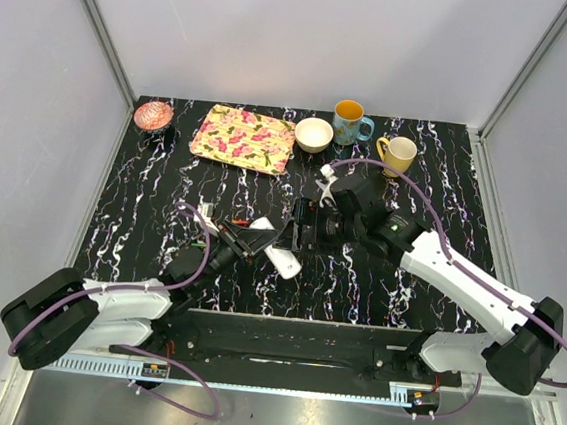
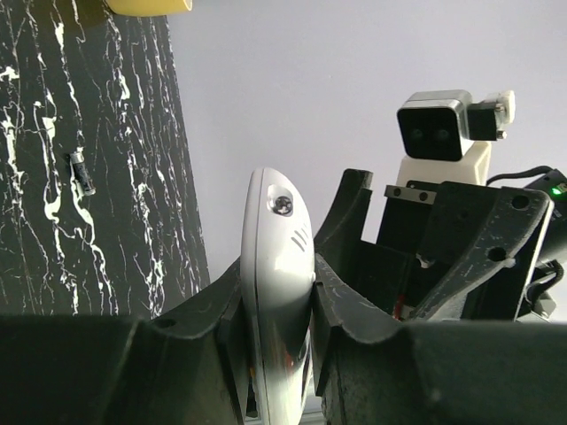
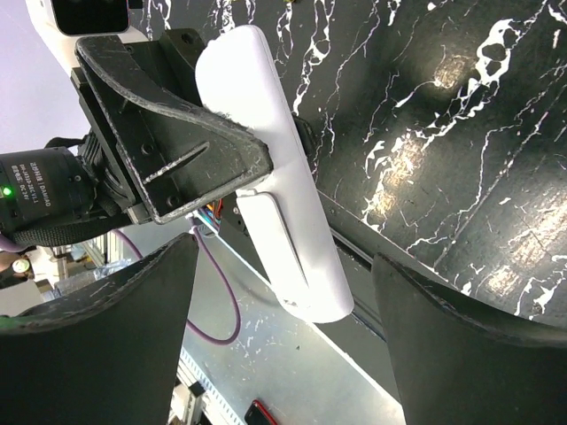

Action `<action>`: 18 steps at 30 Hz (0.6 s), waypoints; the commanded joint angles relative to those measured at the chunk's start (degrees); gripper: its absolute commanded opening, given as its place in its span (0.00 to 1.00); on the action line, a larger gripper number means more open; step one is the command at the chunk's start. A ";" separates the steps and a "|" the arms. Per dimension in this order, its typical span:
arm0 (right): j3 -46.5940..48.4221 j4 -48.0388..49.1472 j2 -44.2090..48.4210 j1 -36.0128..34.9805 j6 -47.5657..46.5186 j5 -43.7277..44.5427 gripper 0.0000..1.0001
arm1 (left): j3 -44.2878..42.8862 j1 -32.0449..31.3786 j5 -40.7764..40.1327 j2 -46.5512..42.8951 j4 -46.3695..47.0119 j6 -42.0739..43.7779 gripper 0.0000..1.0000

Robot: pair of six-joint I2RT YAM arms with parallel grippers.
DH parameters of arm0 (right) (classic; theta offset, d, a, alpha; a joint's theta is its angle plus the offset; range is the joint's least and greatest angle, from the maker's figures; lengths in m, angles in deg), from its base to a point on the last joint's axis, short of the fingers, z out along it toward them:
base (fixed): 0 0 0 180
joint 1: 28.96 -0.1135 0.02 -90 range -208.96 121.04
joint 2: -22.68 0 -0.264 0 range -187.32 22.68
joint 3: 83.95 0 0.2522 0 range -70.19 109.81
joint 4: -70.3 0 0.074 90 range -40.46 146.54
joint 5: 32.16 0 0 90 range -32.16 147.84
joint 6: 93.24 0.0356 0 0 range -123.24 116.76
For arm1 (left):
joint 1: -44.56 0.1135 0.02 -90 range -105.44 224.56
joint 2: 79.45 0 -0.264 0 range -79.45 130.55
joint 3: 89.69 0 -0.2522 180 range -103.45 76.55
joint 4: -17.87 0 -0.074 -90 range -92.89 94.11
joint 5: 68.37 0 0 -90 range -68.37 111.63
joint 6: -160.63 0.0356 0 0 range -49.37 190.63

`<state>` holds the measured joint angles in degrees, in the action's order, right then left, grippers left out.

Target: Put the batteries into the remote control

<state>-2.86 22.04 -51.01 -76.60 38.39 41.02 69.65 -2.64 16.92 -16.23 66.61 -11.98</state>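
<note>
The white remote control (image 1: pixel 285 264) is clamped edge-on by my left gripper (image 1: pixel 259 238), held above the table. In the left wrist view the remote (image 2: pixel 276 230) stands between the two black fingers of the left gripper (image 2: pixel 279 285), which is shut on it. My right gripper (image 1: pixel 300 226) faces it from the right. In the right wrist view the remote's (image 3: pixel 266 150) back with its cover panel (image 3: pixel 270 243) shows, and the right gripper (image 3: pixel 285 266) stands wide open without touching it. One battery (image 2: pixel 82 173) lies on the black marble table.
Along the far edge stand a pink bowl (image 1: pixel 153 115), a floral tray (image 1: pixel 243 138), a white bowl (image 1: pixel 313 134), a blue mug (image 1: pixel 350 124) and a yellow mug (image 1: pixel 398 153). Grey walls enclose the table on three sides.
</note>
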 commanded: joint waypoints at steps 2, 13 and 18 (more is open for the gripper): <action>-0.80 4.97 -0.75 1.05 0.03 -4.18 0.88 | -0.05 -0.26 0.40 -1.96 4.91 -0.71 0.00; -5.27 9.89 -1.11 3.25 2.05 -8.84 0.77 | -0.66 -0.09 0.76 -3.54 4.12 -0.10 0.00; -6.51 12.09 -1.45 3.95 2.84 -10.78 0.70 | -0.93 -0.17 1.19 -3.63 4.30 0.08 0.00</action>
<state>-8.72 30.04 -52.24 -73.47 40.18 33.41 69.65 -2.64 17.29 -18.66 66.48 -11.87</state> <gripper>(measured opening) 0.726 0.300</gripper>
